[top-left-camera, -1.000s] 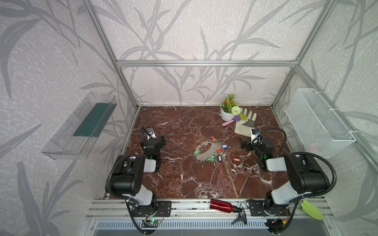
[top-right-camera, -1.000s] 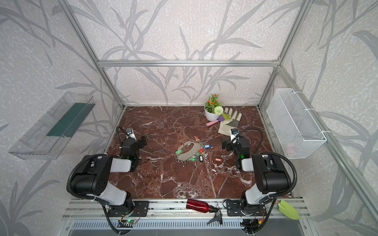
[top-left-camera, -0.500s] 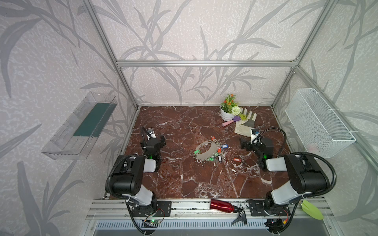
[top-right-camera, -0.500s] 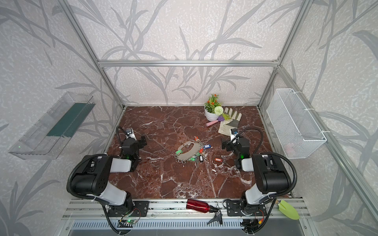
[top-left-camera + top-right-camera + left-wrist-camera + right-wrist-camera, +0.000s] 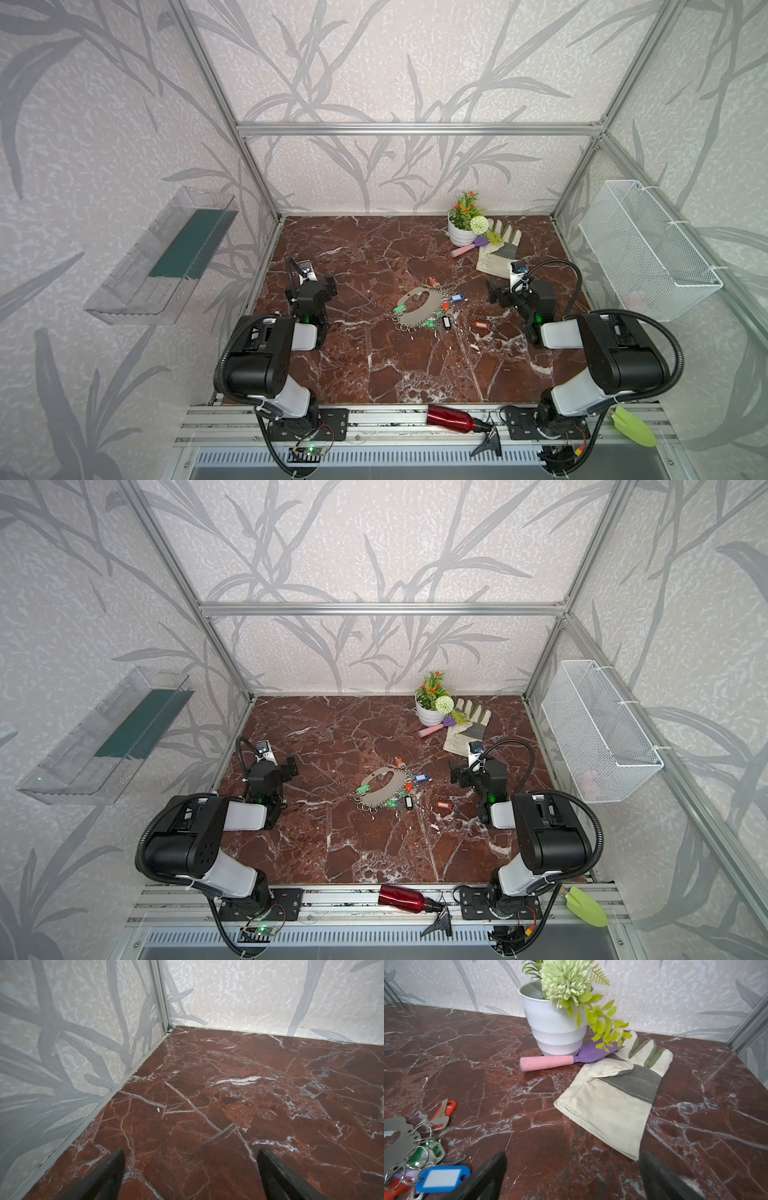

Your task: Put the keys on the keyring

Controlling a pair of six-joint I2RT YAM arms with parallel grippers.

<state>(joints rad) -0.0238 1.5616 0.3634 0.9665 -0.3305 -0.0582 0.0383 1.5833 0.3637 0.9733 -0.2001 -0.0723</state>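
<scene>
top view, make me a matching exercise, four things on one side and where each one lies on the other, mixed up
Things
1 keyring
2 loose red-orange key
3 glove
4 red bottle

Places
A on the front rail
B middle of the table
C at the back, beside the flower pot
D alone on the table, just right of the keyring

Pairs: 1-B, 2-D, 3-C, 4-A

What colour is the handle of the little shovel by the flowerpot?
The trowel handle is pink, clearest in the right wrist view.
</scene>
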